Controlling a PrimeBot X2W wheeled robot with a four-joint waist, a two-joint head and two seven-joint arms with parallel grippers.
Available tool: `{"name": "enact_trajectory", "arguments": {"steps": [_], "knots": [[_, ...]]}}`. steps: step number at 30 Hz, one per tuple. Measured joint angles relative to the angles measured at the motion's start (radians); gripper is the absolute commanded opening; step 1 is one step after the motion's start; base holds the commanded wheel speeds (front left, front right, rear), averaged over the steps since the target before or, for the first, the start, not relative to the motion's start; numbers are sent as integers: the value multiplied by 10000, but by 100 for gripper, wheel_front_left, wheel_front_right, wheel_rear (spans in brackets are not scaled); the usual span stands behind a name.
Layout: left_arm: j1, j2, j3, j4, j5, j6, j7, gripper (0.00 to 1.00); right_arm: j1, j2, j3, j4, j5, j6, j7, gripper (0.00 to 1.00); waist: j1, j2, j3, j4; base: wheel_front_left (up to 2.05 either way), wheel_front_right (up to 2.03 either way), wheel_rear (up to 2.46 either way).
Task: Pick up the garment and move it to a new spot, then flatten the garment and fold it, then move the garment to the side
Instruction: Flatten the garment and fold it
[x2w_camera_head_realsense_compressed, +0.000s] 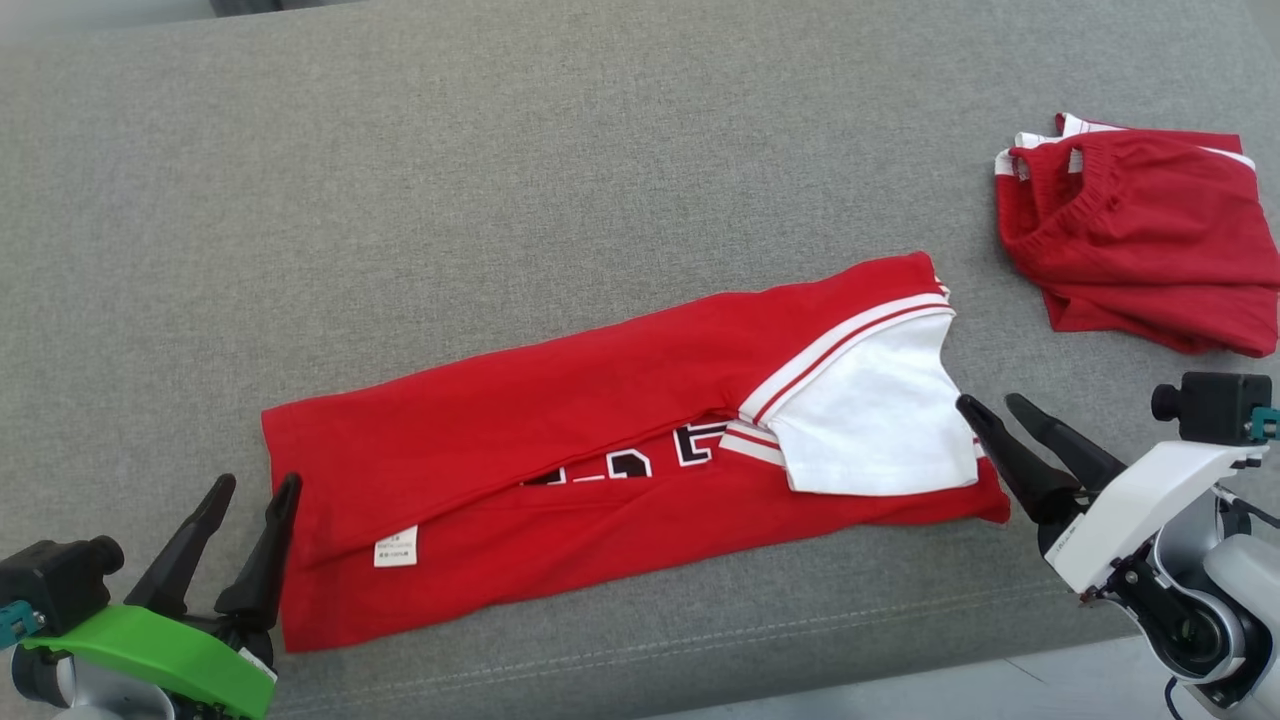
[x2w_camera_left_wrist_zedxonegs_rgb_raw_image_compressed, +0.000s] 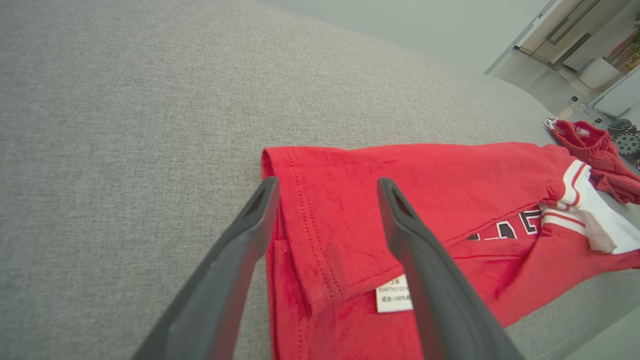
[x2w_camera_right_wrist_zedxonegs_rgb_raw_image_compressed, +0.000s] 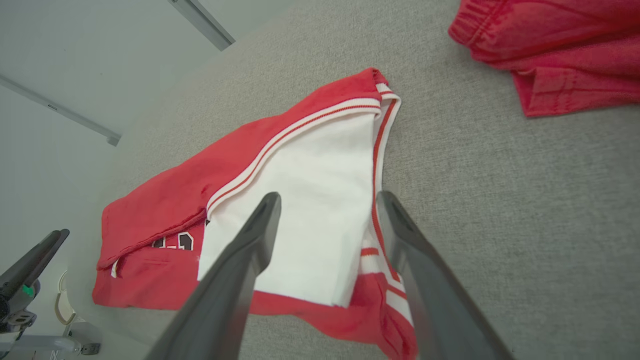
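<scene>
The garment (x2w_camera_head_realsense_compressed: 560, 430) is a red shirt with white sleeves and dark lettering, folded lengthwise into a long strip on the grey cushion; it is also in the wrist views (x2w_camera_left_wrist_zedxonegs_rgb_raw_image_compressed: 430, 200) (x2w_camera_right_wrist_zedxonegs_rgb_raw_image_compressed: 310, 190). My left gripper (x2w_camera_head_realsense_compressed: 228, 490) (x2w_camera_left_wrist_zedxonegs_rgb_raw_image_compressed: 325, 185) stands open just off the strip's left end, near the white care label (x2w_camera_head_realsense_compressed: 396, 546). At the right end my right gripper (x2w_camera_head_realsense_compressed: 995, 402) (x2w_camera_right_wrist_zedxonegs_rgb_raw_image_compressed: 327, 197) is open with nothing in it, its fingertips beside the white sleeve (x2w_camera_head_realsense_compressed: 880, 410).
A second red garment with an elastic waistband (x2w_camera_head_realsense_compressed: 1140, 240) lies folded at the far right of the grey cushion (x2w_camera_head_realsense_compressed: 500, 200). The cushion's front edge runs just below the shirt, with pale floor (x2w_camera_head_realsense_compressed: 1000, 690) beyond it.
</scene>
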Motion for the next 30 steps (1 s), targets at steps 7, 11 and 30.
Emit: {"name": "enact_trajectory", "arguments": {"steps": [7,11,30], "knots": [[37,-19,25,-102,42,0,0,100,421,581,-326,2,719,-77,-391,100,0,0,27,-68,0,0,0],[106,-29,207,-203,42,0,0,100,872,999,-522,48,1277,-79,-625,100,0,0,110,-140,0,0,0],[71,-251,-176,-1243,589,0,0,100,307,1151,-1057,1244,1839,284,-587,100,0,0,608,-8,0,0,0]]}}
